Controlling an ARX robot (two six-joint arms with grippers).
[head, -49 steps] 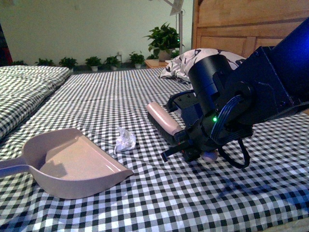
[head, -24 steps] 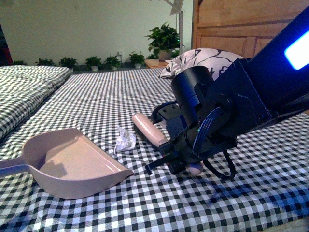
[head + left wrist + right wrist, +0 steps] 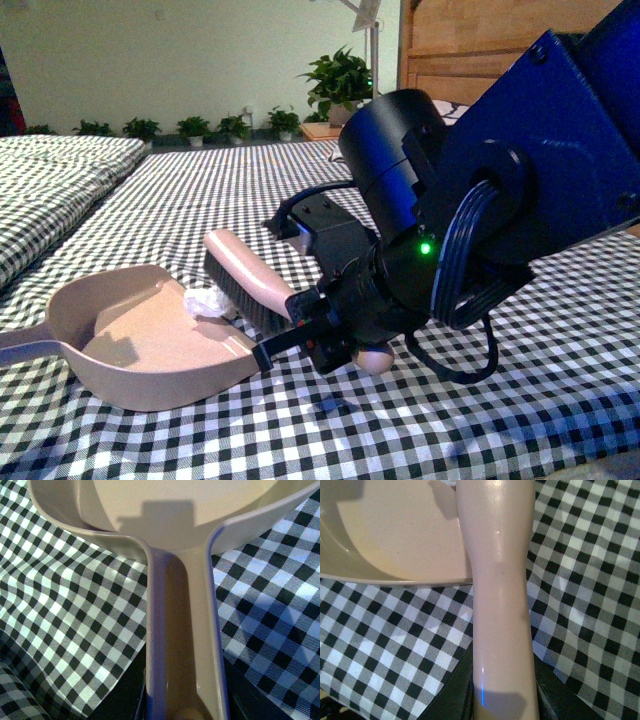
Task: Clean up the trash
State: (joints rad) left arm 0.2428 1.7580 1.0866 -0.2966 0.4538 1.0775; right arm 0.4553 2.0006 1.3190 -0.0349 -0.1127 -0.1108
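Scene: a bed spread with a checked sheet (image 3: 200, 190), potted plants lined along the far wall, a wooden headboard (image 3: 470, 50) at the right.

Change: a second ago the trash (image 3: 205, 299) lay on the sheet just beside the dustpan (image 3: 130, 340); it is now seen over the pan's open edge, just inside the tray, with the brush (image 3: 245, 280) pressed up behind it.

Brush: swept leftward across the sheet in that second; its bristles are now seen at the pan's lip, touching or nearly touching the wad.

Right gripper (image 3: 335, 335): the brush handle (image 3: 502, 595) is clamped in it, the dark jaws closed on either side of the pink shaft in the right wrist view.

Left gripper: unseen in the front view. In the left wrist view the dustpan's handle (image 3: 185, 645) runs straight down between dark jaw parts at the frame's edge, so a grip on that handle is judged likely; closure itself cannot be told from so little.

Dustpan: unmoved over the second, flat on the sheet, mouth turned toward the brush.

Meaning for the task: the sweep is judged all but done. The wad sits near the lip and not deep in the tray, so a further short push is thought advisable before the pan is lifted.

Risk: a light crumpled wad could roll back out if the pan is tipped forward.
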